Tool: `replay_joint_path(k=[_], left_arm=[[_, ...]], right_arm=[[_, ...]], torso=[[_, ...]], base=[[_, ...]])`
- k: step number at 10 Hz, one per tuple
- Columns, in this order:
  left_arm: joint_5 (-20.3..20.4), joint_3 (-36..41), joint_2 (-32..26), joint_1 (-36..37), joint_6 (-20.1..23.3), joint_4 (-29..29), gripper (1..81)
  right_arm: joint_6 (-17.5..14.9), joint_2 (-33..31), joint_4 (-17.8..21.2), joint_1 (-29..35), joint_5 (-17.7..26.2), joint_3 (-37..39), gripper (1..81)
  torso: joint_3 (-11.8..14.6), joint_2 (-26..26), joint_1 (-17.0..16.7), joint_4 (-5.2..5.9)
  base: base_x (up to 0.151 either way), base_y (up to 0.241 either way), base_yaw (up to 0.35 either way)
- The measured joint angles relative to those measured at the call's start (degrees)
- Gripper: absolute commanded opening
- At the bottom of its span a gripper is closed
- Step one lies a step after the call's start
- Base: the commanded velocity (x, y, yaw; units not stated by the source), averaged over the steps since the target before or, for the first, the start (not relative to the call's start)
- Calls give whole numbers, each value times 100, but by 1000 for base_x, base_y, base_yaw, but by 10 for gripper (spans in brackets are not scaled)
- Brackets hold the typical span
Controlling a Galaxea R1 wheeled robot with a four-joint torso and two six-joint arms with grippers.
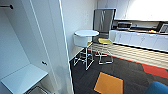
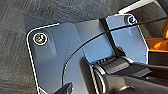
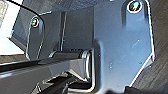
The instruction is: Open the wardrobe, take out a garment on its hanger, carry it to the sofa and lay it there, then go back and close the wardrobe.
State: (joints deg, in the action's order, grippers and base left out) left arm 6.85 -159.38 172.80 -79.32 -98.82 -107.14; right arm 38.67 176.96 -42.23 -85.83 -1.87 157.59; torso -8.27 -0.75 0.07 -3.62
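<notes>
The wardrobe stood open close in front of me on my left, its white door swung out edge-on toward the room. Inside I saw white walls, a dark rail end high up, a white shelf low down and a small dark fitting on the inner wall; nothing hung where I could see. Beyond the door lay dark carpet with an orange tile and a red one. A corner of the blue sofa showed at my lower right. Further off ran a long white counter and a steel fridge. Nearer stood a round white table, a white chair tucked against it and a yellow-seated stool just beside. My wrist cameras looked down past my own dark plates onto grey carpet; something orange sat at the edge of the left one, but I could not tell what. Whether my fingers were apart or closed, on either side, I could not tell.
</notes>
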Motion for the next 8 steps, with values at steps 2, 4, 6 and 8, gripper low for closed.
replay_joint_path(k=[2, 4, 6, 8], left_arm=[[-2, -5, -12, 0, 0, 0, 811], [0, -5, -11, 9, 0, 0, 811], [-2, -7, -11, 16, 0, 0, 811], [-2, -7, -9, 17, 0, 0, 811]], right_arm=[[0, 2, 0, -7, 7, 0, 811], [0, -2, 0, -9, 9, 0, 811], [0, 2, 0, -9, 7, 0, 811], [0, 5, 0, -5, 9, -1, 811]], torso=[[0, 0, 0, 0], [0, 0, 0, 0], [0, 0, 0, 0], [0, 0, 0, 0]], base=[[0, 0, 257], [0, 0, 258], [0, 0, 259], [0, 0, 260]])
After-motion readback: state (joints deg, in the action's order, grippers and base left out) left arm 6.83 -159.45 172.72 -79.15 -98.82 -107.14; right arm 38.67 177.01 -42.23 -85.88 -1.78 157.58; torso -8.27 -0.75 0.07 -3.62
